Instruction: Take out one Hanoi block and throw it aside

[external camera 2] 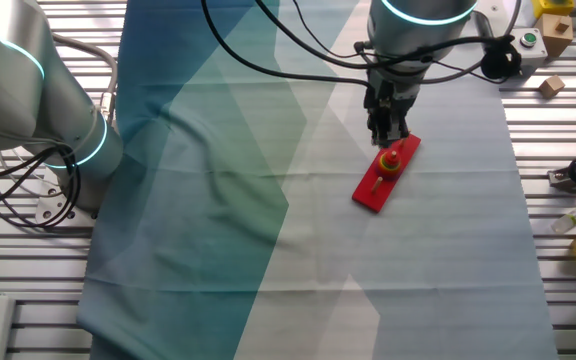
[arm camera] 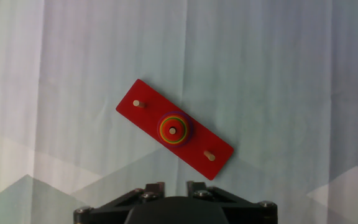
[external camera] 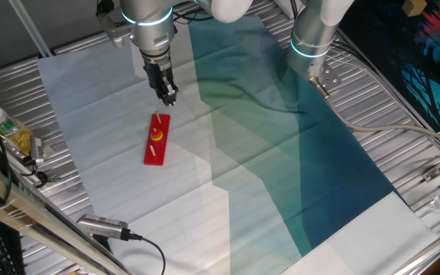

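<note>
Hand view, logged from my remote station, left to right. Item one: pale cloth [arm camera: 55, 74] with faint fold lines, covering the whole field. Item two: red base board [arm camera: 194, 152], lying diagonally from upper left to lower right, with three small wooden pegs. The outer two pegs are bare. Item three: a stack of rings on the middle peg, with the Hanoi block [arm camera: 173, 129] as the small red disc on top, a yellow ring [arm camera: 164, 135] showing as a thin band around it, and a wider dark red ring beneath. Item four: gripper housing at the bottom edge, below the board and apart from it. I see only two short finger roots here, so I cannot tell from this view how the jaws stand.

One fixed view: bottle [external camera: 2, 126] at the far left on the slatted table [external camera: 403, 107]; then the gripper [external camera: 167, 95], hanging well above the upper end of the board, fingertips close together, holding nothing that I can see.

Other fixed view: second arm [external camera 2: 28, 90] at the left, idle beside the teal cloth; gripper directly over the stack.
</note>
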You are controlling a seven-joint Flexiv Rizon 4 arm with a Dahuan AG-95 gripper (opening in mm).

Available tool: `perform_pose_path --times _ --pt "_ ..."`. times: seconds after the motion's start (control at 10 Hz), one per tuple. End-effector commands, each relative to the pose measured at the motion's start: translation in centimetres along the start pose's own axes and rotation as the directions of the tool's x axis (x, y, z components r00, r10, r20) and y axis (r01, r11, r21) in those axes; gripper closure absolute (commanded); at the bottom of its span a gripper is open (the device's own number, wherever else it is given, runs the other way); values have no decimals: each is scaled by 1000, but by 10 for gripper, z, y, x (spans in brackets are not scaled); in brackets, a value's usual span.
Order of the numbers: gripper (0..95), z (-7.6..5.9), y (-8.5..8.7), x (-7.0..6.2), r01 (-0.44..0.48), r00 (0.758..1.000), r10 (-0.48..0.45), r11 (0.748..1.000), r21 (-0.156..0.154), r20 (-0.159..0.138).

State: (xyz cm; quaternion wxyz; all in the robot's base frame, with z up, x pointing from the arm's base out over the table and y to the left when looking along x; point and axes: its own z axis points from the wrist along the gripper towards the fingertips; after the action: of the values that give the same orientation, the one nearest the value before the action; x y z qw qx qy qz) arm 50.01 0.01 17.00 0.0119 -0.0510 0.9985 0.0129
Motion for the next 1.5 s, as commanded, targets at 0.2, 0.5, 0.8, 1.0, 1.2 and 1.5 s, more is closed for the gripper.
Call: perform_pose_path --times 0.2,0.5,0.8,1.0,1.2,1.5 --pt "950 0 0 0 8 1000 -8 1000 5 -5" --pt "950 0 0 0 11 1000 -11 1000 5 -9" --pt "950 -1 0 0 12 1000 -12 1000 5 -8" --pt "950 -1 0 0 13 1000 -13 1000 7 -8" --pt "950 -2 1 0 12 1000 -12 1000 7 -9" --pt "950 -11 2 -2 14 1000 -14 1000 5 -13"
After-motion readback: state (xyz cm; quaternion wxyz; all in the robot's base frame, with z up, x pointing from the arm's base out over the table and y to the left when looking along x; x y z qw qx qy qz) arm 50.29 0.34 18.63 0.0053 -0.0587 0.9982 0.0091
